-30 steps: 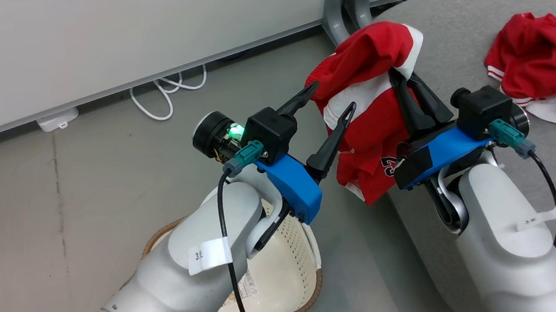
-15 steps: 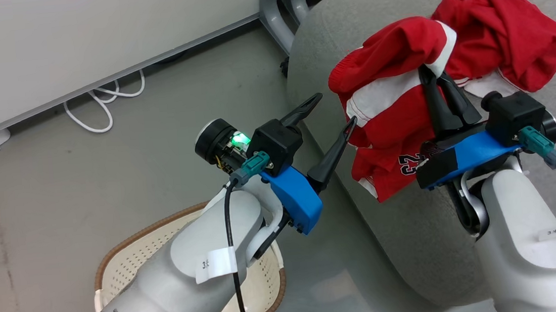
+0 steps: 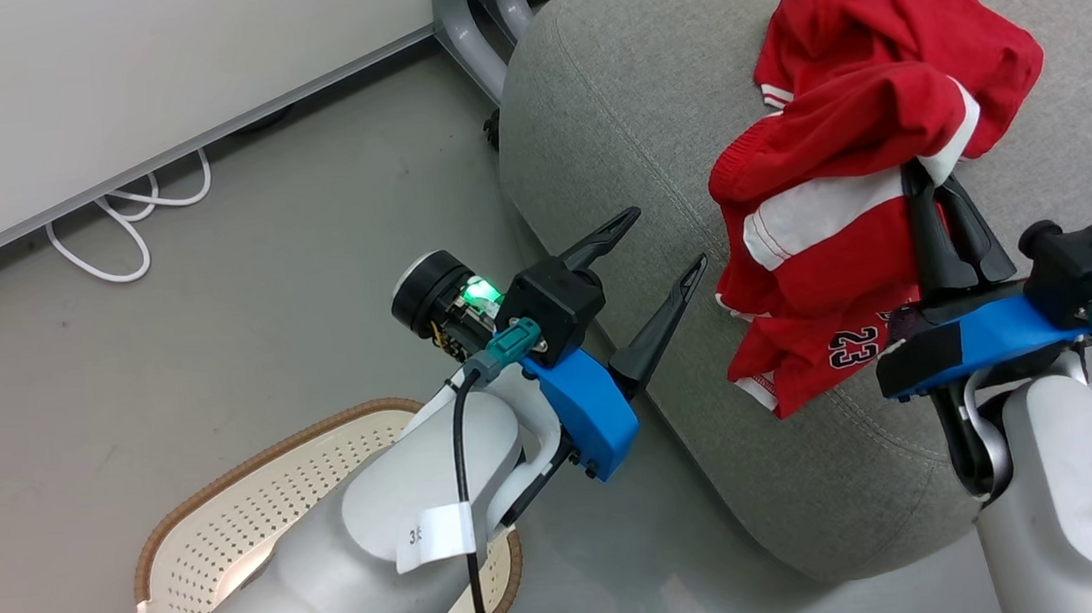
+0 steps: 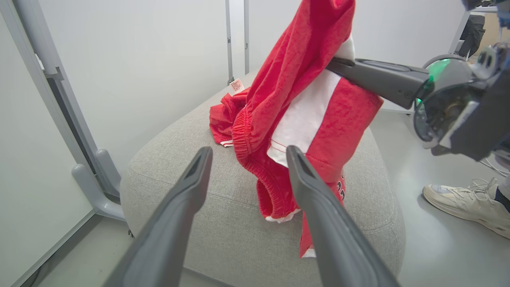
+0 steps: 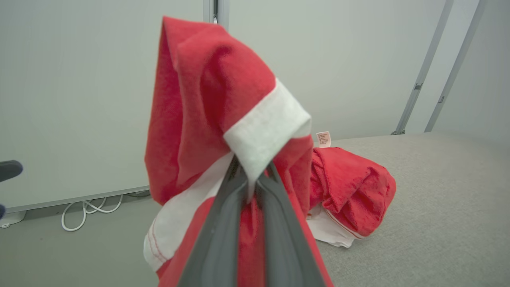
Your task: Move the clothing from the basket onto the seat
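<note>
My right gripper (image 3: 926, 181) is shut on red shorts with white stripes and a "23" print (image 3: 825, 255), which hang above the grey seat (image 3: 610, 126). In the right wrist view the fingers (image 5: 239, 191) pinch the white band of the shorts (image 5: 207, 99). A second piece of red clothing (image 3: 885, 26) lies crumpled on the seat behind them, also seen as a red heap (image 5: 350, 191). My left gripper (image 3: 663, 239) is open and holds nothing, left of the hanging shorts (image 4: 303, 99). The cream basket (image 3: 221, 507) sits on the floor at lower left, partly hidden by my left arm.
A white cable (image 3: 125, 223) loops on the floor by the white wall panel (image 3: 100, 88). Grey metal legs (image 3: 475, 29) stand beside the seat's far edge. A person's pale sneaker (image 4: 462, 203) rests on the floor beyond the seat.
The head camera has swung right, shifting the floor and basket left. My right gripper has carried the shorts from the seat's edge to over the seat, close to the other garment.
</note>
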Robot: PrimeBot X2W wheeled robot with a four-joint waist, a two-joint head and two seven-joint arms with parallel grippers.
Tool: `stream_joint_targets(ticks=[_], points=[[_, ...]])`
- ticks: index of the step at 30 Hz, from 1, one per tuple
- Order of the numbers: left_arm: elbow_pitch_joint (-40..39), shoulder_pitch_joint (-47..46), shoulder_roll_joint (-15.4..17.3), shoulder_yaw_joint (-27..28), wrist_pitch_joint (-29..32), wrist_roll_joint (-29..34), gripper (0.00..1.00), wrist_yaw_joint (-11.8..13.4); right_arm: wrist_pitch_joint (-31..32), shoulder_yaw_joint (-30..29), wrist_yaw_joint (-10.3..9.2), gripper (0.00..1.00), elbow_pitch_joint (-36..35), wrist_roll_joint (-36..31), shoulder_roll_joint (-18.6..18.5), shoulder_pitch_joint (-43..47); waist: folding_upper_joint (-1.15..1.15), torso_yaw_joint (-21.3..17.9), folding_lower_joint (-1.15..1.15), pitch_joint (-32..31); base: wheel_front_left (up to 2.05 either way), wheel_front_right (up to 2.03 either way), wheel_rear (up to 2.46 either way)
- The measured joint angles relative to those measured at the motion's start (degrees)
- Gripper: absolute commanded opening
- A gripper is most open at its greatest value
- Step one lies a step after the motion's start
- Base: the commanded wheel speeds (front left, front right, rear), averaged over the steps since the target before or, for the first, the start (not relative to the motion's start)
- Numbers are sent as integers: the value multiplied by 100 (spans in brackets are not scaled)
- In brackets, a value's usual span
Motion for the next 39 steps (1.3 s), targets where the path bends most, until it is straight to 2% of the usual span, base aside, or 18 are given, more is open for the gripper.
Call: stream_joint_targets(ticks=[14, 24, 29, 33, 35, 39], points=[[-171, -129, 42, -73, 19, 76, 100, 48, 1, -252, 0, 0, -374, 24, 3, 125, 0, 56, 0, 249, 0, 0, 0], [-377, -559, 101, -120, 71, 296, 100, 121, 0, -783, 0, 0, -927, -10, -69, -931, 0, 190, 0, 902, 0, 0, 0], [-538, -900, 174, -119, 118, 445, 100, 148, 0, -1382, 0, 0, -1288, -5, -446, -1801, 0, 272, 0, 1372, 0, 0, 0], [-708, -1187, 258, -135, 174, 615, 100, 186, -1, -2130, 0, 0, -1494, 62, -876, -2519, 0, 359, 1, 1807, 0, 0, 0], [-858, -1369, 347, -144, 223, 721, 100, 224, -1, -2680, 0, 0, -1525, 98, -1277, -2967, 0, 424, 1, 2153, 0, 0, 0], [-1073, -1574, 441, -166, 301, 848, 100, 270, -2, -3148, 0, 0, -1191, 263, -1809, -3367, 0, 505, 1, 2605, 0, 0, 0]])
